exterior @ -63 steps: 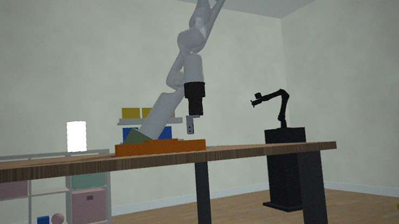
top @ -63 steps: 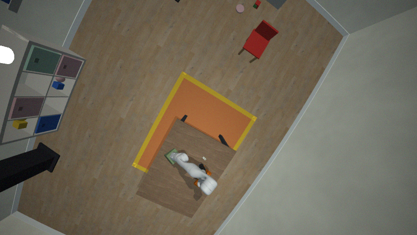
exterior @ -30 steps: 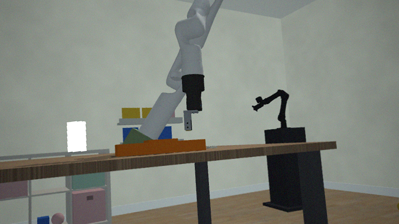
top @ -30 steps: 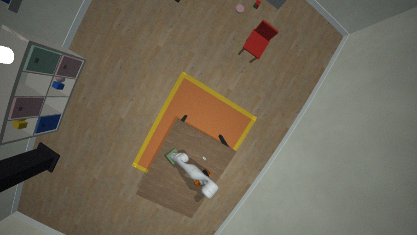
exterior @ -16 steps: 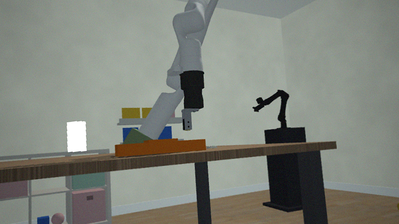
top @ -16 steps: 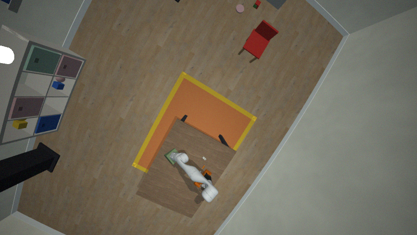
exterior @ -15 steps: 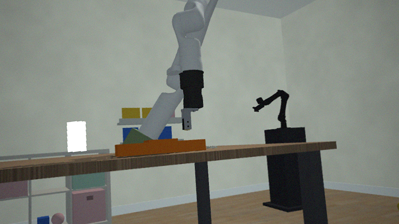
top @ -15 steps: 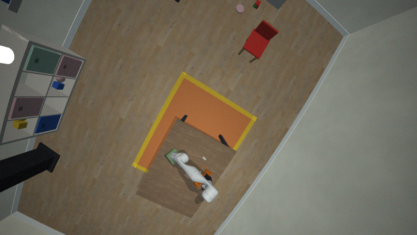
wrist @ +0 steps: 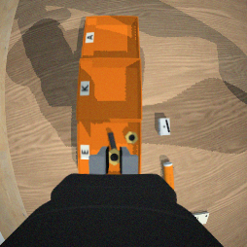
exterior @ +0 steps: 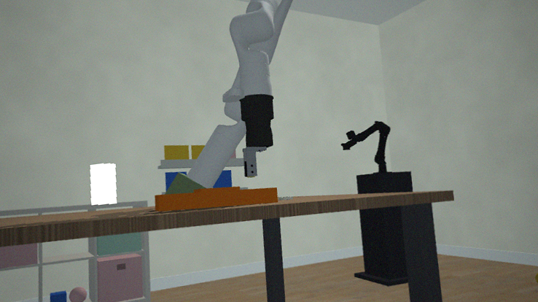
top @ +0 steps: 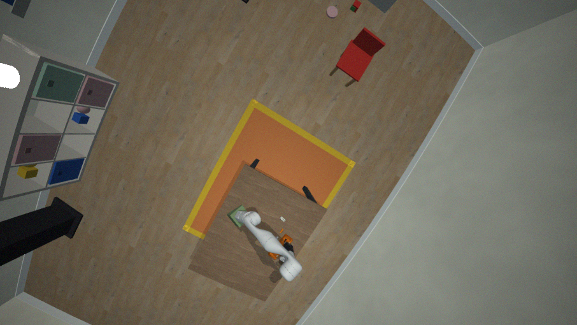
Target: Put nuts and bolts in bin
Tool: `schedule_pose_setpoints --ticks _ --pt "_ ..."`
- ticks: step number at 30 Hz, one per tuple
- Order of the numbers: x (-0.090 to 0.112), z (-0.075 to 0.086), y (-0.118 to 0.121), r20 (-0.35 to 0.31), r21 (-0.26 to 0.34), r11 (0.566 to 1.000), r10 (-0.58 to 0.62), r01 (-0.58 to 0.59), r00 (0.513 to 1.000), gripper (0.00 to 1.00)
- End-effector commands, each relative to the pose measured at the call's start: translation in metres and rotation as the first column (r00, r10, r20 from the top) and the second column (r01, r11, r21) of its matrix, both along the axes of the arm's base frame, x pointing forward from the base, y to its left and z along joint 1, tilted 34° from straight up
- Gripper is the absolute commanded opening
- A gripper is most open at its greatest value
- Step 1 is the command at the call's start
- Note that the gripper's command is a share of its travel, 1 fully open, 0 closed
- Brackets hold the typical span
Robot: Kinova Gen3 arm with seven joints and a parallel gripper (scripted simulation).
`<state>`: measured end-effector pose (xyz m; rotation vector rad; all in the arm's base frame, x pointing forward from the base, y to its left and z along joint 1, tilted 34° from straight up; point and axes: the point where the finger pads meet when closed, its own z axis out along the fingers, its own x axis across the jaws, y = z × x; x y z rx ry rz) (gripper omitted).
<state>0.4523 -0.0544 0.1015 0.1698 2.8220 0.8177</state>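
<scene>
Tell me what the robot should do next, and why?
Probably open the tool and drop the brass nut it holds. The tool hangs right over the orange bin's end box marked E, where another nut and a dark bolt already lie.

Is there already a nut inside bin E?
Yes, the wrist view shows a brass nut lying inside bin E, just ahead of the gripper.
</scene>
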Motion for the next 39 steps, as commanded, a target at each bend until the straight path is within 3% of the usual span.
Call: schedule_pose_setpoints --ticks 1,11,25,39 --pt "0.0 0.0 -0.001 0.001 -0.001 1.0 -0.001 0.001 1.0 0.34" --pt "-0.001 0.0 0.0 0.001 -0.001 1.0 -0.001 0.001 1.0 0.34" --pt "0.006 -0.023 0.014 0.001 -0.001 1.0 -0.001 0.001 1.0 0.34" --pt "0.006 -0.025 0.016 0.001 -0.001 1.0 -0.001 0.001 1.0 0.34"
